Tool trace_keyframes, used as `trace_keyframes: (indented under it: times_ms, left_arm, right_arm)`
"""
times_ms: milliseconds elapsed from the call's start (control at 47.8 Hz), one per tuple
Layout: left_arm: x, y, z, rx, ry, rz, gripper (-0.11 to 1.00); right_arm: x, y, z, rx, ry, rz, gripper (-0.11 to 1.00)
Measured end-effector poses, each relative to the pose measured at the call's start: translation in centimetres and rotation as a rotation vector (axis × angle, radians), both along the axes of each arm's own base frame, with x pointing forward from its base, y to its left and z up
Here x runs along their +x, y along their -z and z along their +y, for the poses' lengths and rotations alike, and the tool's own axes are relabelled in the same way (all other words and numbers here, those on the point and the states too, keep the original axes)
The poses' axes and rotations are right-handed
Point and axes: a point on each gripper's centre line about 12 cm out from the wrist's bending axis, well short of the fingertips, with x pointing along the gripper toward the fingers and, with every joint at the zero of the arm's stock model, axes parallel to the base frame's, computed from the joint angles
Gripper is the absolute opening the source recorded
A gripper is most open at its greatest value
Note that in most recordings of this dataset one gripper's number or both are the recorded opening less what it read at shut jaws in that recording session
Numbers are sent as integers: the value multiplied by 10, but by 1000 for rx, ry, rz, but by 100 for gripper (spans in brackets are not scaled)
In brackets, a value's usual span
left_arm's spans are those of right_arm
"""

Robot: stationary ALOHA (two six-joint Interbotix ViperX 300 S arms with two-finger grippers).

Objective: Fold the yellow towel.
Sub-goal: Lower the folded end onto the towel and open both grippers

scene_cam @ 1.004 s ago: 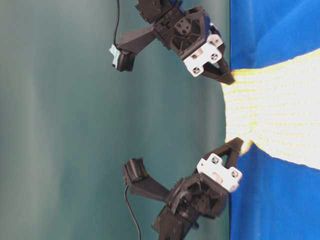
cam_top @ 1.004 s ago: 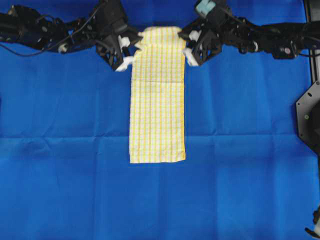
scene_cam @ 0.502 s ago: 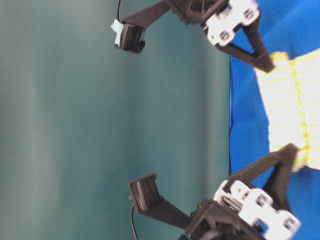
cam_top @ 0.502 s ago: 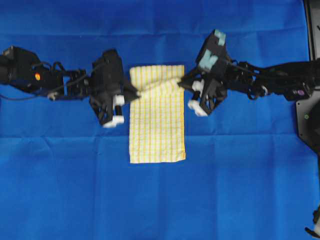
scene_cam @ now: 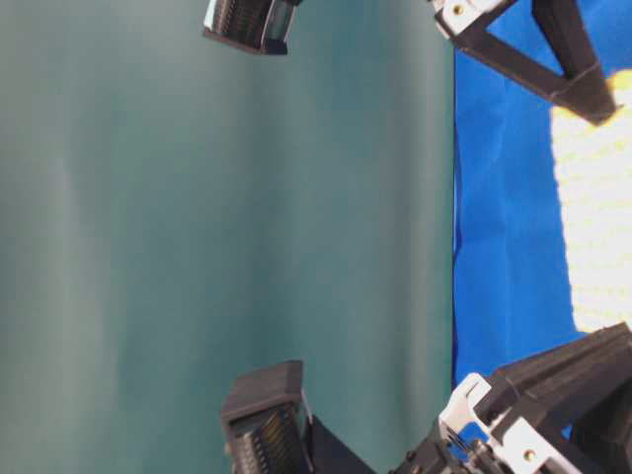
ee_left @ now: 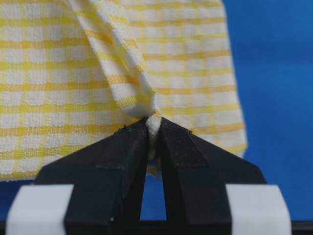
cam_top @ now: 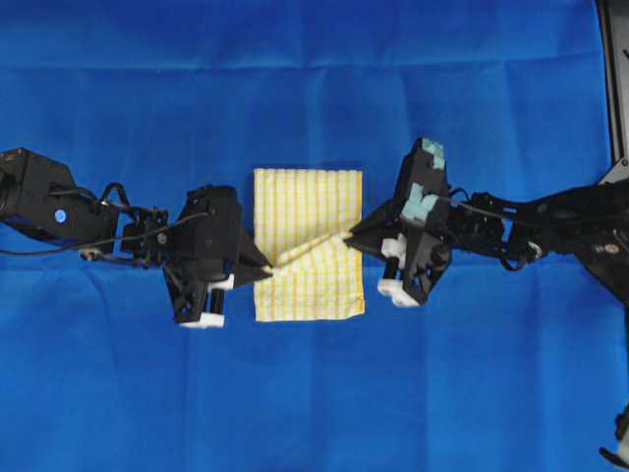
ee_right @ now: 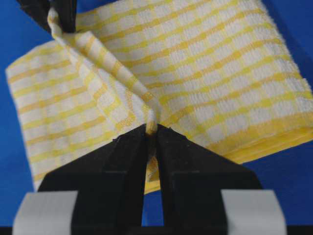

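Soft and light, the yellow towel [cam_top: 308,221] on the blue cloth [cam_top: 314,393] stretches between the left gripper [cam_top: 263,265] and right gripper [cam_top: 356,236], each clamped on what seems a corner, the best hold

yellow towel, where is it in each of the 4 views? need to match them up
Overhead: yellow towel centre, between both grippers.
Table-level: right edge, pale blurred band.
Left wrist: fills upper frame, pinched edge at left gripper.
Right wrist: fills upper frame, edge pinched in right gripper.
Shared landmark: blue cloth beneath.
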Motion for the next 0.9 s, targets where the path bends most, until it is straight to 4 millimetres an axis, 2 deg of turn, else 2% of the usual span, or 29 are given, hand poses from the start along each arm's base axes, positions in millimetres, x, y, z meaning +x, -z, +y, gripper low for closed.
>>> trace_keyframes:
  times_ms: [167,314,816,900]
  left_arm:
    - [1,-2,-8,0,22,5,4]
    - [5,-7,-17,-2,42,-11,4]
    - [4,-2,-16,-1,40,-3,5]
    - [3,1,-15,1,37,6,14]
  right_arm:
    - [-2,1,14,8,-34,3,7]
    - [-2,0,19,10,-45,2,7]
    - [1,6,27,2,-76,24,7]
    - [1,5,29,3,-80,21,11]
